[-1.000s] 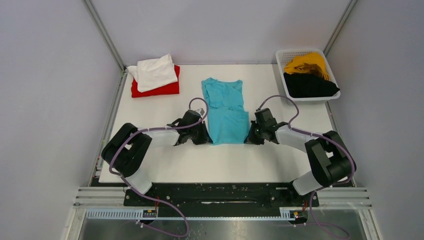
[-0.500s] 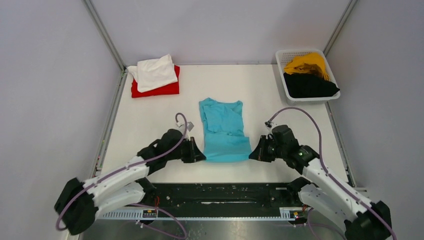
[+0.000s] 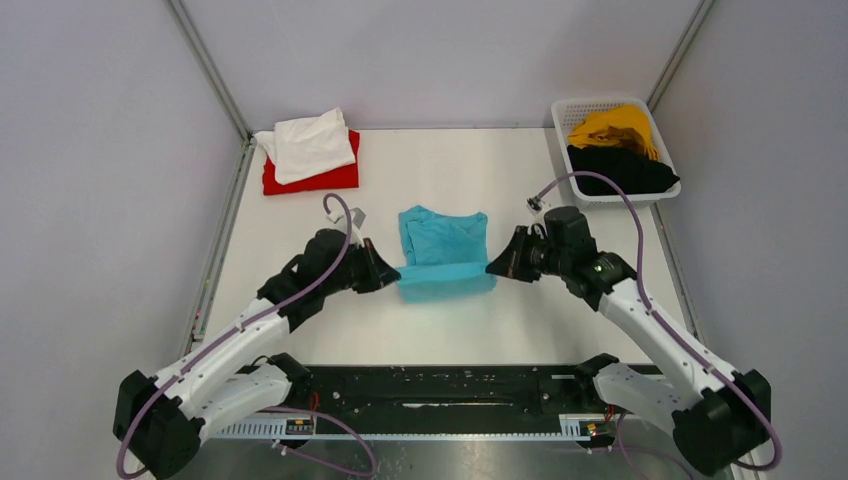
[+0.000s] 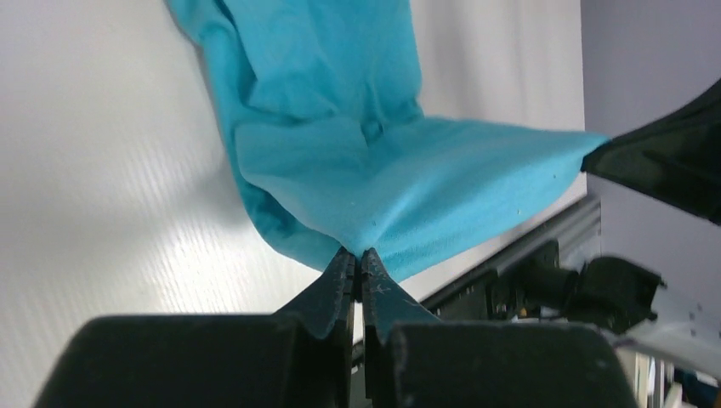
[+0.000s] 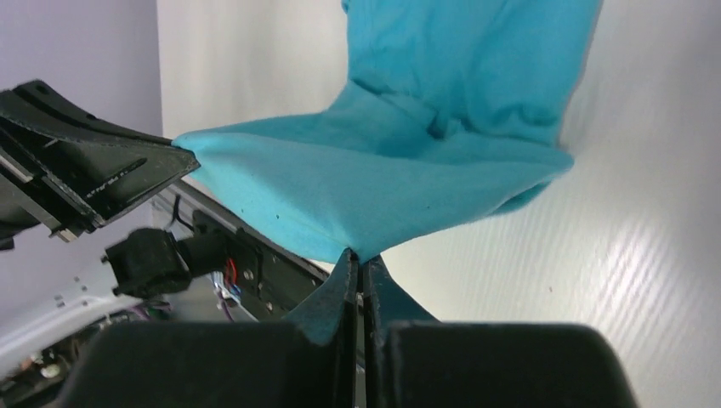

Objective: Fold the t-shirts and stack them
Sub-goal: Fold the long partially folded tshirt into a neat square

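Mid-fold. Your left gripper (image 4: 357, 257) and right gripper (image 5: 358, 257) each pinch near corner of turquoise shirt (image 3: 443, 255), hem raised at table (image 3: 300, 225) centre. Next likely: carry hem to collar, release together.

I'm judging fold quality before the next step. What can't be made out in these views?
- Top view: the red t-shirt is mostly covered by the white t-shirt, so its fold is hidden.
- Top view: anything under the yellow t-shirt and black t-shirt in the basket is hidden.
- Wrist views: the turquoise t-shirt's far end is cut off by the top edge.
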Tool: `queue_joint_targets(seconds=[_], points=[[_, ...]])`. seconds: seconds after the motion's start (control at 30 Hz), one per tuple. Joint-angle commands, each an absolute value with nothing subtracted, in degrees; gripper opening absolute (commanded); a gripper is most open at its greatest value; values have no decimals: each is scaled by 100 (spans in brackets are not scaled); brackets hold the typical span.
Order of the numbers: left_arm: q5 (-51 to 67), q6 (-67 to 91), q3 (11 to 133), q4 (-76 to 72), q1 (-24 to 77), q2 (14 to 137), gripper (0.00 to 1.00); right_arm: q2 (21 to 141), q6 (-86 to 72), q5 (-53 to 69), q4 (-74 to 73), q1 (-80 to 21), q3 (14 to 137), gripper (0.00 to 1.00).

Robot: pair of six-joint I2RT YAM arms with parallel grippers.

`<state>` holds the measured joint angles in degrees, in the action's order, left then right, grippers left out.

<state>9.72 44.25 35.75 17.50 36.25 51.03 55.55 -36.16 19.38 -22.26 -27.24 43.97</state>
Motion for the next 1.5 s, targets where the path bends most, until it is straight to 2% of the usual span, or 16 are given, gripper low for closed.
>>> queue_joint_targets(seconds=[0.0, 0.17, 0.33, 0.67, 0.93, 0.97, 1.0, 1.07, 1.1, 1.13, 1.17, 1.2, 1.23, 1.37, 1.47], points=[[678, 4210, 4066, 1455, 3123, 5455, 0, 6244, -3812, 2748, -1212, -2413, 4758, 0], [864, 4096, 4427, 1070, 2577, 6066, 0, 7203, -4002, 3184, -523, -2052, 5192, 0], [1131, 3981, 4864, 770, 2181, 6932, 0, 7857, -3962, 3005, -616, -1824, 5646, 0], [1429, 3515, 6437, 470, 1969, 9061, 0, 8870, -3886, 2768, -271, -1246, 5973, 0], [957, 3205, 7946, 884, 1928, 10955, 0, 10482, -3825, 3009, -61, -1012, 6876, 0], [766, 3174, 8173, 959, 1925, 11220, 3, 10728, -3808, 2963, 114, -1006, 7059, 2], [670, 3140, 8441, 1069, 1920, 11463, 8, 10959, -3752, 2886, 148, -1003, 7253, 8], [741, 3101, 8998, 1360, 1868, 11899, 10, 11374, -3635, 2846, 42, -1002, 7695, 14], [844, 3081, 9203, 1415, 1860, 12032, 14, 11529, -3581, 2852, -67, -1003, 7898, 23], [898, 3085, 9338, 1474, 1840, 12104, 24, 11640, -3531, 2868, -265, -1005, 8116, 40], [949, 3096, 9421, 1526, 1833, 12095, 71, 11685, -3460, 2839, -461, -1002, 8286, 62], [995, 3085, 9426, 1526, 1836, 12024, 95, 11648, -3414, 2766, -576, -1006, 8344, 92], [1021, 3100, 9365, 1498, 1836, 11894, 99, 11539, -3383, 2698, -628, -1011, 8315, 98], [1284, 3100, 8499, 1120, 1837, 11038, 99, 10770, -3215, 2363, -749, -1011, 7836, 99], [1563, 2847, 7747, 792, 1845, 10490, 99, 9849, -3176, 2089, -607, -1013, 7000, 99]])
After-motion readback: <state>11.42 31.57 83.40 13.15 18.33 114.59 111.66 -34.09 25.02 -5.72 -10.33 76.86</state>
